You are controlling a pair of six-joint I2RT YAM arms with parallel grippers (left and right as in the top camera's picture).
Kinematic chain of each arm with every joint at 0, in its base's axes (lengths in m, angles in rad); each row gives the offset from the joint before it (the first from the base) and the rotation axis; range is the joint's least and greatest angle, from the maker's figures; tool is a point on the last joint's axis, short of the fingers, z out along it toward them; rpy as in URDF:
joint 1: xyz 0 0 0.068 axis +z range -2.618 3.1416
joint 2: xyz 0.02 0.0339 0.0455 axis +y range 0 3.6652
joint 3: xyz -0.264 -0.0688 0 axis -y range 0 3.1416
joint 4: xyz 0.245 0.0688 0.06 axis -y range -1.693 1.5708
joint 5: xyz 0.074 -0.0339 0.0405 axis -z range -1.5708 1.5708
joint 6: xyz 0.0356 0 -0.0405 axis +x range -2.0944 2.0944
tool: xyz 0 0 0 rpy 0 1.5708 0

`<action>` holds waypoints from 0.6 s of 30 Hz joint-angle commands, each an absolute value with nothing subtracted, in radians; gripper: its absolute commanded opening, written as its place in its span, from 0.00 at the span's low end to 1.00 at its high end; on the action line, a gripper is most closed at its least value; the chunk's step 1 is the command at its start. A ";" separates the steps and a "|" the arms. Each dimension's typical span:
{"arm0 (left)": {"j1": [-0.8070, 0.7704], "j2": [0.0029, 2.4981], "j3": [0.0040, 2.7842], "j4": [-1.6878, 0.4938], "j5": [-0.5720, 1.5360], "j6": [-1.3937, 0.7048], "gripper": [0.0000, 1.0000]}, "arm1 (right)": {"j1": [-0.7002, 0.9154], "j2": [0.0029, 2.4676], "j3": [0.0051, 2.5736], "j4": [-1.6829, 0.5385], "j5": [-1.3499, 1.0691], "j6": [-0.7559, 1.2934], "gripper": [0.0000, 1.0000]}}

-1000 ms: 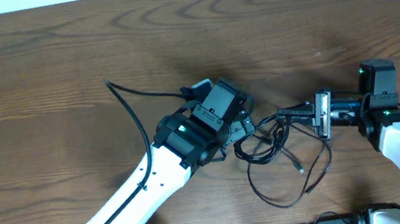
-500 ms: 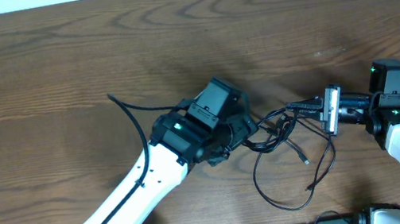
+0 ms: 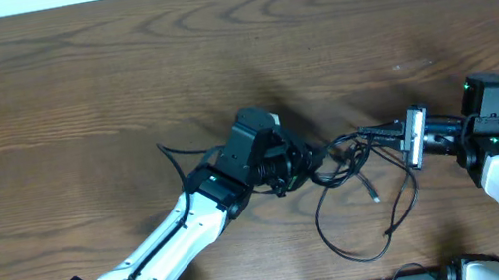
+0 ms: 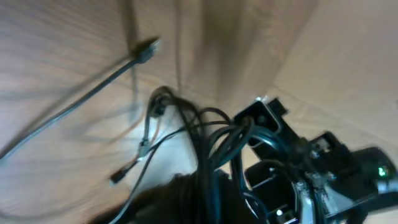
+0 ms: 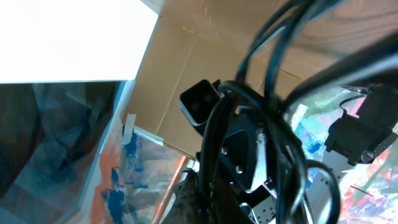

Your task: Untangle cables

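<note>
With my right hand (image 3: 366, 137) clamped on the cables (image 3: 342, 167) at mid-desk (image 3: 71, 88) and my left hand (image 3: 299, 165) in the same bundle, its closure unreadable, I pull apart slowly, keeping the loops slack.

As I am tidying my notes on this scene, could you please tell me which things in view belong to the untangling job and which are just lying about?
Part of the job:
- cables, bundled between the arms
- left pincer, at the bundle
- right pincer, shut on the cables

Not part of it:
- table
- black wire along the left arm
</note>
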State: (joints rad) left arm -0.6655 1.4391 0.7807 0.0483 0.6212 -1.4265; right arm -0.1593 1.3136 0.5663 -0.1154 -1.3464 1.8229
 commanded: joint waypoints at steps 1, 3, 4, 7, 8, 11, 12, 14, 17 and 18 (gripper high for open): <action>-0.664 1.438 0.789 0.062 0.578 -1.470 0.08 | -0.167 1.307 0.569 -0.120 -1.394 1.816 0.01; -0.663 1.438 0.789 0.010 0.528 -1.454 0.08 | -0.167 1.307 0.569 -0.117 -1.385 1.769 0.01; -0.660 1.438 0.789 -0.024 0.504 -1.452 0.08 | -0.167 1.307 0.569 -0.109 -1.360 1.713 0.01; -0.636 1.438 0.789 -0.145 0.429 -1.437 0.08 | -0.167 1.307 0.569 -0.047 -1.198 1.362 0.01; -0.619 1.438 0.789 -0.187 0.412 -1.433 0.08 | -0.166 1.307 0.569 -0.032 -1.127 1.200 0.03; -0.566 1.438 0.789 -0.289 0.399 -1.433 0.07 | -0.165 1.307 0.569 -0.031 -0.988 0.810 0.20; -0.548 1.438 0.789 -0.315 0.399 -1.433 0.07 | -0.165 1.307 0.569 -0.035 -0.981 0.723 0.24; -0.509 1.438 0.789 -0.358 0.393 -1.429 0.07 | -0.165 1.307 0.569 -0.064 -0.978 0.585 0.33; -0.477 1.438 0.789 -0.366 0.366 -1.423 0.08 | -0.158 1.307 0.569 -0.078 -1.048 0.529 0.33; -0.473 1.438 0.789 -0.359 0.362 -1.423 0.08 | -0.150 1.307 0.569 -0.070 -1.106 0.495 0.32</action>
